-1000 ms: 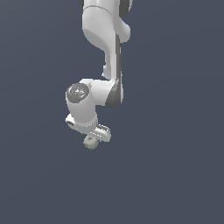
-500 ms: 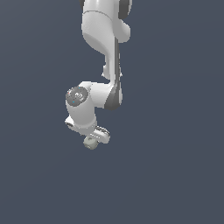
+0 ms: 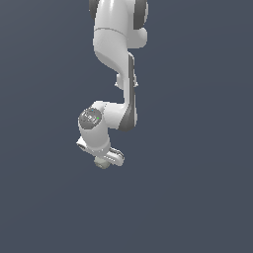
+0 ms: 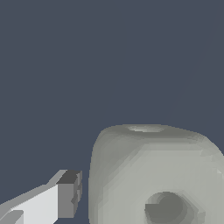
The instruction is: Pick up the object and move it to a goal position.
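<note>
Filling the near field of the wrist view: one small pale grey-green cube-like block with rounded corners and round dimples, one dimple on its facing side and a second on the adjoining face. Beside it, one white finger with a dark grey pad; a narrow dark gap shows between pad and block on this side, and the opposite finger is out of view, so whether the jaws are closed on the block cannot be told from here.

Exterior view, nearest item: the same block, seen as a pale lump at the tip of the white gripper, directly under the fingers and touching them as far as the small render shows.

Above it: white wrist housing with a dark round cap, then the white arm with dark joint trim rising out of the frame.

Behind all: plain dark blue-grey backdrop, no goal marker visible.

Change noted: over the last second the wrist has drifted slightly down and toward the exterior view's right, the block staying almost in place. Judgement: approach phase under way, pick not yet done, delivery to goal outstanding
</note>
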